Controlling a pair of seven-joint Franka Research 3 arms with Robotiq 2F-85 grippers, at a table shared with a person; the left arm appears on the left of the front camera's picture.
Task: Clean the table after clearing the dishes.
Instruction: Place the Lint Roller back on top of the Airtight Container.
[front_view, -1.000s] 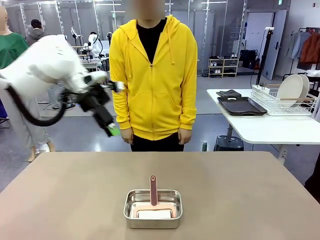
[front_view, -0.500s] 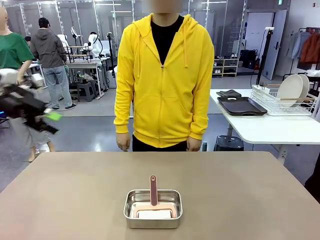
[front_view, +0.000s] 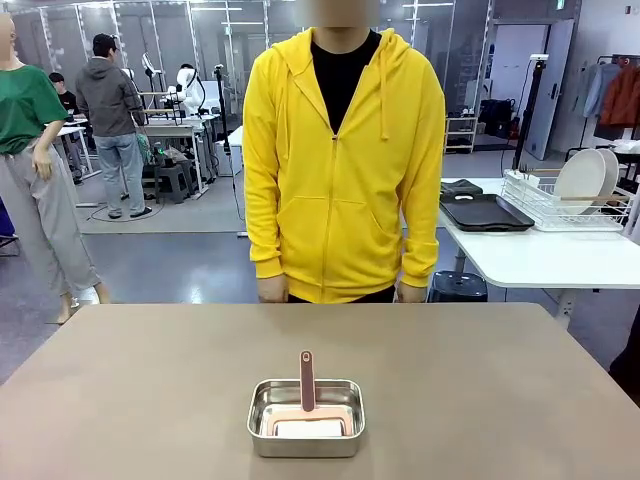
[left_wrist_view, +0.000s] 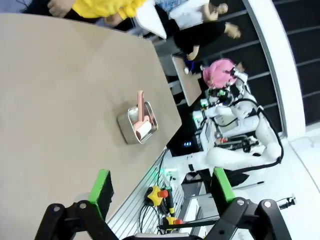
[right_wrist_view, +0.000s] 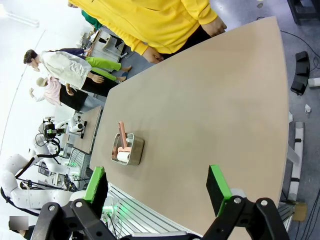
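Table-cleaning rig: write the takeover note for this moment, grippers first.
Left gripper: open, empty, raised off the table's near edge.
Right gripper: open, empty, raised above the near edge.
Plates stand in the rack on the white side table, dark trays beside it: clearing done.
Steel pan sits near the middle front of the table, pink-handled tool resting in it, untouched.
Person stands at the far edge, hands down.
Left: pick up the tool, clean the tabletop.
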